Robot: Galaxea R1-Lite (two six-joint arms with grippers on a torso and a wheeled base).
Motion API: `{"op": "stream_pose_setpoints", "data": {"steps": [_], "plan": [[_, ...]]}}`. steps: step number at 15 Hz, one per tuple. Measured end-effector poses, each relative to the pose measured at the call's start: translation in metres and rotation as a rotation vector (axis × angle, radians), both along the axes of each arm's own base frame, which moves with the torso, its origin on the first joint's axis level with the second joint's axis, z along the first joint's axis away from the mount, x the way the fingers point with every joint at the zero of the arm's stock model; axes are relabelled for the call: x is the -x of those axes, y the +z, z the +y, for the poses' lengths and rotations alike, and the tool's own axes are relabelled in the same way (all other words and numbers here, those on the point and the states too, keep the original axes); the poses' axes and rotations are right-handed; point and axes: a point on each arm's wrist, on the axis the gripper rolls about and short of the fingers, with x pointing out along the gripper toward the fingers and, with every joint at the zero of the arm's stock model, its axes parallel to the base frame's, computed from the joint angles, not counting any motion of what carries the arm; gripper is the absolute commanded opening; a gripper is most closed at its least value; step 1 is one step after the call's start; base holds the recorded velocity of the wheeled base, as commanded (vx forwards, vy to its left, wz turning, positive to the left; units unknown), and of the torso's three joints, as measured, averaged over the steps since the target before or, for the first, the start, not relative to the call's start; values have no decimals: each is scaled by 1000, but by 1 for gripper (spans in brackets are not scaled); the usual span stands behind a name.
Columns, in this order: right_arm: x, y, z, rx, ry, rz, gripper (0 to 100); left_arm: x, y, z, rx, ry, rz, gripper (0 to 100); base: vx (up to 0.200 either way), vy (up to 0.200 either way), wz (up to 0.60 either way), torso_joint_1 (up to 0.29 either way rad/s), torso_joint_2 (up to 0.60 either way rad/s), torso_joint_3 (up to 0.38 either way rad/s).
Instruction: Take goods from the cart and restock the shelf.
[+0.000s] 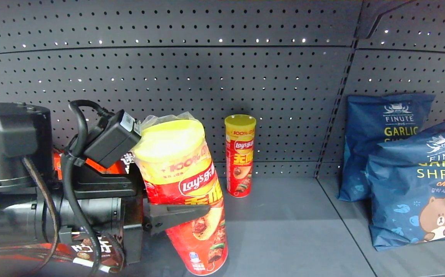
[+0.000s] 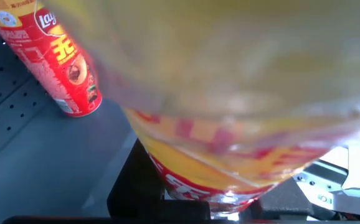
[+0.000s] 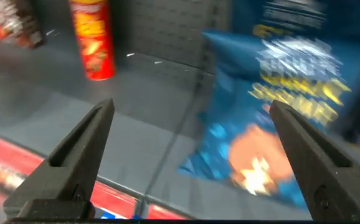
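Observation:
A tall red chip can with a yellow lid (image 1: pixel 186 192) leans to the left, its base held above the grey shelf board (image 1: pixel 284 231) near the front. My left gripper (image 1: pixel 195 215) is shut on its lower half, one black finger (image 1: pixel 176 213) across its front. Up close in the left wrist view the held can (image 2: pixel 230 124) looms large. A second, matching can (image 1: pixel 240 156) stands upright at the back by the pegboard, also seen as the can (image 2: pixel 61 68) and the can (image 3: pixel 93 40). My right gripper (image 3: pixel 191 109) is open before the shelf, nothing between its fingers.
Two blue snack bags (image 1: pixel 419 192) lean at the shelf's right side; the front bag (image 3: pixel 279 112) lies close to my right gripper. Red-and-dark snack packs (image 1: pixel 91 250) sit behind my left arm. Bare shelf lies between the cans and the bags.

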Motion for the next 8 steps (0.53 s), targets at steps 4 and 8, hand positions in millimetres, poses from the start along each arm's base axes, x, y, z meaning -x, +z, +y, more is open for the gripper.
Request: {"op": "stream_pose_setpoints", "data": {"steps": [4,8], "plan": [[-41,13,24,44,145,81,100,-5,-3,0,-15,37,5,0,0,0,0,0,0,0],[-96,22,62,42,216,68,100,-7,-5,0,-26,62,12,0,0,0,0,0,0,0]]}}
